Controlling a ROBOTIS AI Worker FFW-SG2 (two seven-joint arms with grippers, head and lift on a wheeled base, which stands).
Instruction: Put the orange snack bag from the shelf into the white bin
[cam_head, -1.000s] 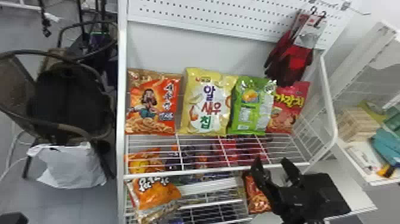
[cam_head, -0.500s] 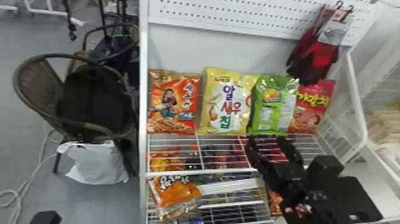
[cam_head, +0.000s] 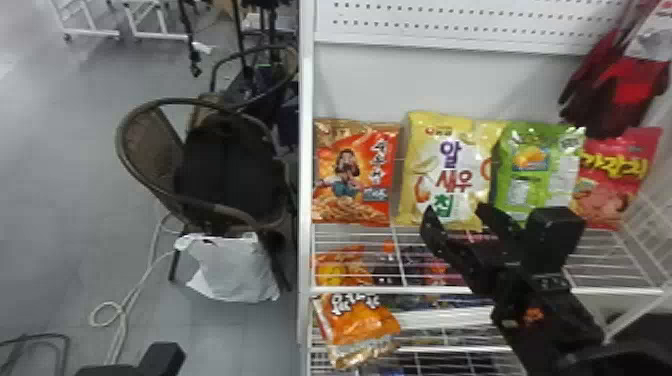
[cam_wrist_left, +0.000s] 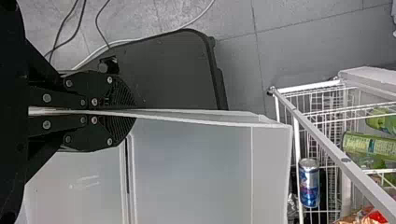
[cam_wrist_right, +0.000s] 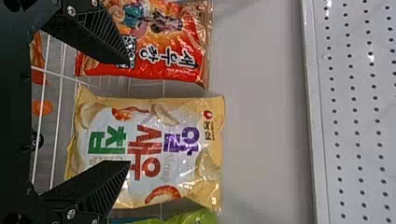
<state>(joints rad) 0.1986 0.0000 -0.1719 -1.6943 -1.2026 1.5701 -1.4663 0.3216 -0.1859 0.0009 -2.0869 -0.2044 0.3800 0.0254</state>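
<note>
Orange snack bag (cam_head: 355, 172) upright on shelf (cam_head: 425, 290), left of yellow bag (cam_head: 450, 165). Right gripper (cam_head: 455, 209) before yellow bag, fingers apart; left gripper (cam_head: 162, 357) clamped on white bin (cam_wrist_left: 205, 120).

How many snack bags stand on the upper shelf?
4, left to right on the white wire shelf: orange-red plastic bag, yellow plastic bag, green plastic bag, pink plastic bag. Others may be hidden behind.

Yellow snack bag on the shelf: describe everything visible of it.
The yellow snack bag looks like glossy, crinkled film, with a white panel, purple, red and green lettering and printed shrimp. Apparently sealed, it stands upright on the wire shelf, apart from the orange-red bag, meeting the green bag. The open right claw is before it.
</note>
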